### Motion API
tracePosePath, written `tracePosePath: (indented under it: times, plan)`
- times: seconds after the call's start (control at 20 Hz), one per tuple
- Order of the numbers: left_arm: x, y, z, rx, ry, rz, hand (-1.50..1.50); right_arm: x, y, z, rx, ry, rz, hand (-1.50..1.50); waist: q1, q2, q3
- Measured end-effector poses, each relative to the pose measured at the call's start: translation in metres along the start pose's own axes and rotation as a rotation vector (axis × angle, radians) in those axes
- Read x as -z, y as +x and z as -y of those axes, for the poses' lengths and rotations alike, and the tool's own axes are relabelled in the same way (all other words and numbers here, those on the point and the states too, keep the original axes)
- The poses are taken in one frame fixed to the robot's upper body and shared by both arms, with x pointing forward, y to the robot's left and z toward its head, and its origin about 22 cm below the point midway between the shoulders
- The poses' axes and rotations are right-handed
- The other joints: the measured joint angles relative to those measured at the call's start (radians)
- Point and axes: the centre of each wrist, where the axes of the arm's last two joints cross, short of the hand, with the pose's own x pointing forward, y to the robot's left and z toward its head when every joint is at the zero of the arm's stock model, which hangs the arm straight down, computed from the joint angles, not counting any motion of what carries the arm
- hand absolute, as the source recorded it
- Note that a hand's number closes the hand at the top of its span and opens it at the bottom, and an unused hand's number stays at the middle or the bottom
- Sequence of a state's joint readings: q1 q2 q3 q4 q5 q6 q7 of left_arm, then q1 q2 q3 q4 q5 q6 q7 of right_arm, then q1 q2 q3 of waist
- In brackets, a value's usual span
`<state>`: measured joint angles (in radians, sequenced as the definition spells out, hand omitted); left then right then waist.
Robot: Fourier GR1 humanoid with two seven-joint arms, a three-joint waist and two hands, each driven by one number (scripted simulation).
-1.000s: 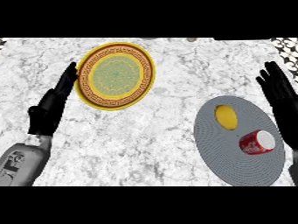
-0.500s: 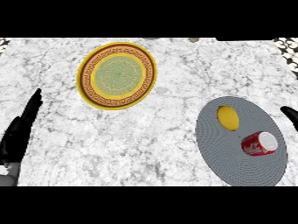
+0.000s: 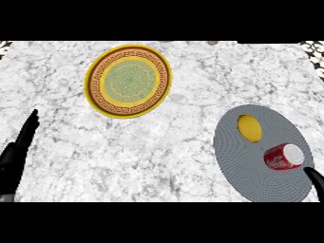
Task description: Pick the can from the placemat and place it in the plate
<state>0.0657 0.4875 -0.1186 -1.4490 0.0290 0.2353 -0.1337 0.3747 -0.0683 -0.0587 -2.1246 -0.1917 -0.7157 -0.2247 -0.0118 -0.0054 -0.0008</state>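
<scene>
At lower right corner of view, just right of the placemat, right hand shows only as dark fingers w/ the tip over the mat's right edge; can't tell if spread or curled. Can stands upright on the mat, near that fingertip but apart from it, white end facing up. Yellow lemon-like object sits on the mat too, up-left of can. Plate, gold rim w/ green centre, rests on the marble bench, well apart from mat, up and left. Left hand far left of mat, fingers straight and pressed together, pointing up, holding nothing.
</scene>
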Motion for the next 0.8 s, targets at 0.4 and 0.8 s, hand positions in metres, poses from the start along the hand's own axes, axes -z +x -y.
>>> tracePosePath:
  times: [0.4,0.8]
  plan:
    - [-0.002,0.003,-0.006,-0.003,-0.006,0.012,0.0,-0.006,0.02,0.041,-0.332,0.222,-0.187,-1.5,0.013,0.007,-0.002]
    - [-0.004,0.006,-0.003,0.0,-0.017,0.021,0.0,0.033,0.044,0.035,-0.539,0.353,-0.385,-1.5,0.026,0.009,-0.001]
